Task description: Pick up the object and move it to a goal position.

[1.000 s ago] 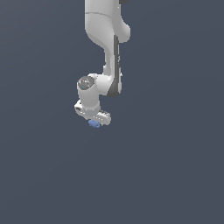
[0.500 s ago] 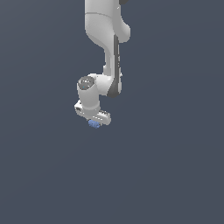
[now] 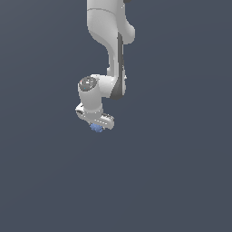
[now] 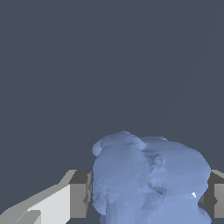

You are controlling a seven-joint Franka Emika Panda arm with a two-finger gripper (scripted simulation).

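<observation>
Small lumpy blue blob (image 3: 96, 128) sits under the white robot gripper (image 3: 97, 125), between its grey finger pads (image 4: 80, 194); in the wrist view the pads press close on both sides of the blob, jaws narrowed onto it; white arm (image 3: 108, 41) descends from above; plain dark grey-blue ground (image 3: 172, 172) all around, nothing nearby blocking.

Plain dark grey-blue surface (image 3: 172, 181) fills both views, uniform, unmarked. Cannot tell whether blue object (image 3: 96, 128) touches it.
</observation>
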